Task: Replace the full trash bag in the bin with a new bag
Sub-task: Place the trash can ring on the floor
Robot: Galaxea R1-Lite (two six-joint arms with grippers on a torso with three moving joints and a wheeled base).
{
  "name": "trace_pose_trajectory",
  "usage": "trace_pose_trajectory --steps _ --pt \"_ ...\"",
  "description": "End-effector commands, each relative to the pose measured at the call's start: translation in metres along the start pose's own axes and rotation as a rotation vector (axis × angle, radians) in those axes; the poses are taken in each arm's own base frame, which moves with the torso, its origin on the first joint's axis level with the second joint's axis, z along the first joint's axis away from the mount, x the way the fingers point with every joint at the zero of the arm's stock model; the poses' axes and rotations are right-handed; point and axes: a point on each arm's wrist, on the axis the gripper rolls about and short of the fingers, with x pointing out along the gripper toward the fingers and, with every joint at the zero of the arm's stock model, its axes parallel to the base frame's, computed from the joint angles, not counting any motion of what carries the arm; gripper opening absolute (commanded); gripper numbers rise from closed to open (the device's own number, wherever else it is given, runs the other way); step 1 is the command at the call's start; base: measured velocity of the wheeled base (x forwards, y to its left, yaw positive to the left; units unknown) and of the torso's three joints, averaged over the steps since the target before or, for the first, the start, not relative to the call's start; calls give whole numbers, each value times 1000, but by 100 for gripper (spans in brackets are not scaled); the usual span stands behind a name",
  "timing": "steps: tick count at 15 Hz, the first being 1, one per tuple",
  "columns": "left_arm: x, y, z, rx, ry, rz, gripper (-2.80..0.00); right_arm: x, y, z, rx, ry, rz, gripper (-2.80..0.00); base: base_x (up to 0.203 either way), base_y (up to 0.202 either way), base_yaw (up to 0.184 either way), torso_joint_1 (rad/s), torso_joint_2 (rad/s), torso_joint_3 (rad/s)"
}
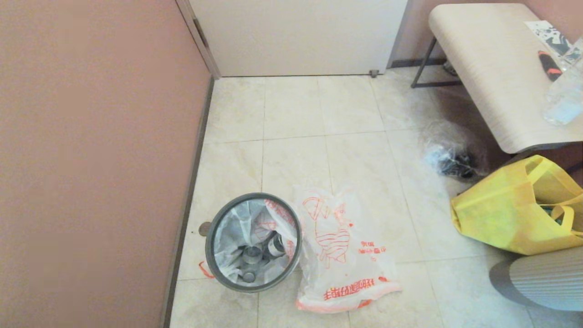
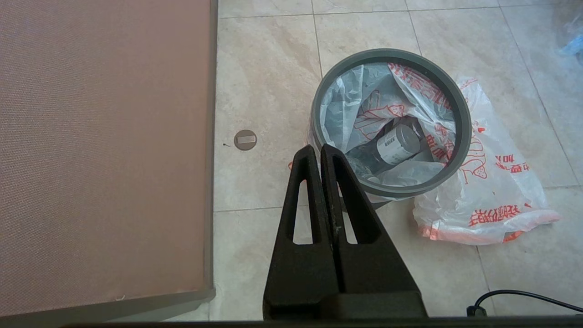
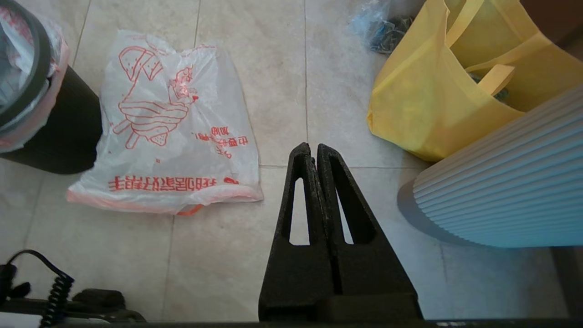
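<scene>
In the lower left of my head view the small round dark-grey wastebasket with a thin grey hoop rim [image 1: 253,243] stands on the pale tiled floor [image 1: 346,109], close to the pink wall [image 1: 91,150]. Inside it sits the thin translucent white full trash bag [image 1: 237,237], its edge folded out over the rim, with clear plastic bottles showing in the bottom. Just right of the bin, touching its side, the thin white new bag with a large red line drawing and a row of red characters [image 1: 344,255] lies flat on the tiles.

My head view shows neither of my grippers; only the wrist views do. In my left wrist view my left gripper [image 2: 317,148] hangs above the floor beside the bin's rim [image 2: 462,118], fingers pressed together and holding nothing; here a bottle's printed label is readable as a label, and a small round metal floor plate [image 2: 245,140] shows near the wall. In my right wrist view my right gripper [image 3: 309,146] is likewise closed and empty, above bare tile between the new bag [image 3: 168,132] and the yellow fabric tote [image 3: 432,91]. That view also shows the bin's black ribbed side [image 3: 63,136] and a pale ribbed cylinder [image 3: 505,182] at the right.
</scene>
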Motion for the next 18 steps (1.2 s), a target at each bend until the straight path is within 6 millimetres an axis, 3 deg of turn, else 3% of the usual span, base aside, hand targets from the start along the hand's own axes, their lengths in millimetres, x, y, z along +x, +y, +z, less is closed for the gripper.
trace_pose_trajectory --steps 1,5,8,11,14,18 --pt "1 0 -3 -1 12 1 -280 0 0 4 -9 -4 2 -280 0 0 0 0 0 0" --pt "1 0 -3 -1 12 1 -280 5 -3 32 -9 24 3 -280 0 0 0 0 0 0" --pt "1 0 -3 -1 12 1 -280 16 -7 71 -10 48 2 -280 0 0 0 0 0 0" --pt "1 0 -3 -1 12 1 -280 42 -12 113 -36 89 6 -280 0 0 0 0 0 0" --pt "1 0 -3 -1 12 1 -280 89 -16 149 -60 183 17 -280 0 0 0 0 0 0" --pt "1 0 -3 -1 11 1 -280 184 -1 183 -23 299 125 -280 0 0 0 0 0 0"
